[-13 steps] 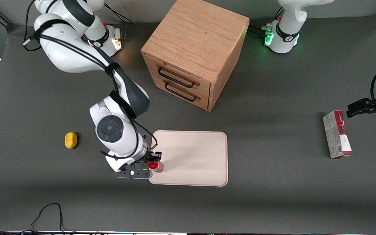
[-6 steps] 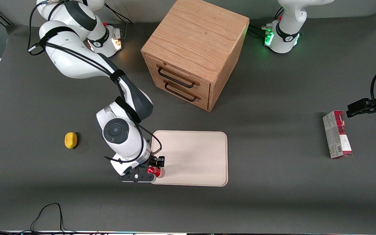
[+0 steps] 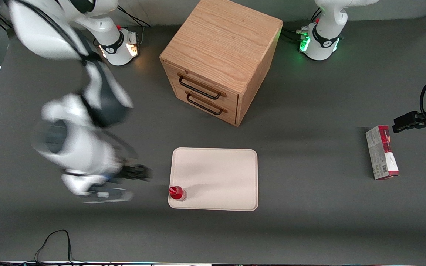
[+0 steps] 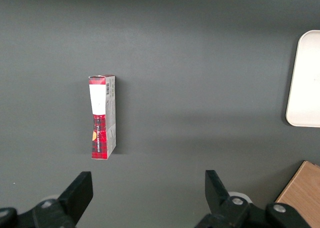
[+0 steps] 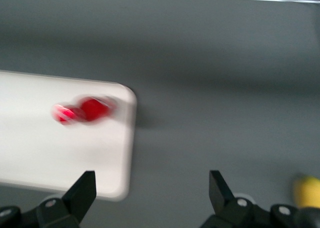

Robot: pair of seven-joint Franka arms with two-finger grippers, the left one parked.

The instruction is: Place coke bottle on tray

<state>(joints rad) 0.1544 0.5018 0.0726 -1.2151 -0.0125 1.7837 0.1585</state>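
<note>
The coke bottle point(image 3: 177, 193), small and red with a red cap, stands upright on the cream-white tray point(image 3: 220, 173), in the tray's corner nearest the front camera on the working arm's side. It also shows in the right wrist view point(image 5: 85, 109) on the tray point(image 5: 60, 158). My right gripper point(image 3: 139, 173) is off the tray, above the dark table toward the working arm's end, a short way from the bottle. Its fingers point(image 5: 82, 190) are wide open and hold nothing.
A wooden two-drawer cabinet point(image 3: 220, 59) stands farther from the front camera than the tray. A red-and-grey carton point(image 3: 381, 152) lies toward the parked arm's end. A yellow object point(image 5: 306, 190) lies near the working arm. A black cable point(image 3: 56, 240) lies at the table's front edge.
My gripper let go of the bottle, opened, and swung quickly away from the tray toward the working arm's end. The bottle stays standing on the tray corner.
</note>
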